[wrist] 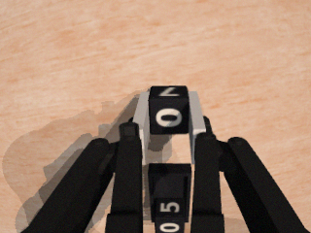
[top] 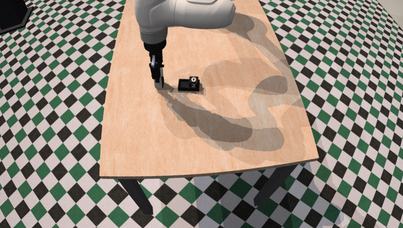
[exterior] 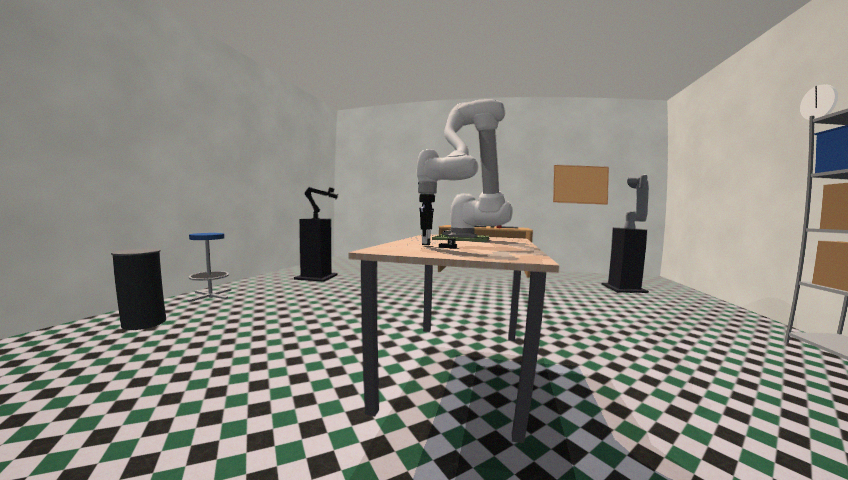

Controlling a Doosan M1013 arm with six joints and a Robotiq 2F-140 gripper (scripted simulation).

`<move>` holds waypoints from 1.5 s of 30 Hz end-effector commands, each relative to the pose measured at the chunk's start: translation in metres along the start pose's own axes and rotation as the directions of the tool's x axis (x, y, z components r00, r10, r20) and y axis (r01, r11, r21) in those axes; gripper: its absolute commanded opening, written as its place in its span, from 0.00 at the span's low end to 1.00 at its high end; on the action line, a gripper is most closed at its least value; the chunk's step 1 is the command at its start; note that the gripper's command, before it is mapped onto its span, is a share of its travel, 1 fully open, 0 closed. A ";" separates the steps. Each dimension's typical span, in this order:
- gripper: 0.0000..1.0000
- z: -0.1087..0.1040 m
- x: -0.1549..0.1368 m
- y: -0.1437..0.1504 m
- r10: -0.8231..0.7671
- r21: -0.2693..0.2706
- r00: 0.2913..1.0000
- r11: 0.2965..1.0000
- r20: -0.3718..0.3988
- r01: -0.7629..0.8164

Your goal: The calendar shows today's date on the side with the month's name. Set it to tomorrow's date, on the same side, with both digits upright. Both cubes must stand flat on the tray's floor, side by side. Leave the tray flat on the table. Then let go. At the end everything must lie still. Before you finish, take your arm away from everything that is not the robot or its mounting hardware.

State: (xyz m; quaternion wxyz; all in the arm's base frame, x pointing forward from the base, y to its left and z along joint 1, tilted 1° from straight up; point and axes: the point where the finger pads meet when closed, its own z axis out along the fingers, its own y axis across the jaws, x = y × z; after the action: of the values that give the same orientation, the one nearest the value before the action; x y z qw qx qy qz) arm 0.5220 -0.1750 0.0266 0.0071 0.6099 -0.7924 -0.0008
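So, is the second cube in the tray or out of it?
Out. The gripper is shut on that cube, low over the table beside the tray, which holds only the other cube.

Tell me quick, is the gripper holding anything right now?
Gripper: closed on a black date cube, low over the table, left of the tray.
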 end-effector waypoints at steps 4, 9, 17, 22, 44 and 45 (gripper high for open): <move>0.17 0.000 0.000 0.000 0.000 0.000 1.000 1.000 0.000 0.000; 0.17 0.000 0.000 0.000 0.000 0.000 1.000 1.000 0.000 0.000; 0.17 0.000 0.000 0.000 0.000 0.000 1.000 1.000 0.000 0.000; 0.17 0.001 0.000 0.000 0.000 0.000 1.000 1.000 0.000 0.000; 0.17 0.004 0.000 0.000 0.000 0.000 1.000 1.000 0.000 0.000; 0.17 0.004 0.000 0.000 0.000 0.000 1.000 1.000 0.000 0.000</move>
State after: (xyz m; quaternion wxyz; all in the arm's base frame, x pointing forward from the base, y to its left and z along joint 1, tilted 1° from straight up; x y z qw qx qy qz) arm 0.5219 -0.1751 0.0228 0.0071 0.6099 -0.7924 -0.0008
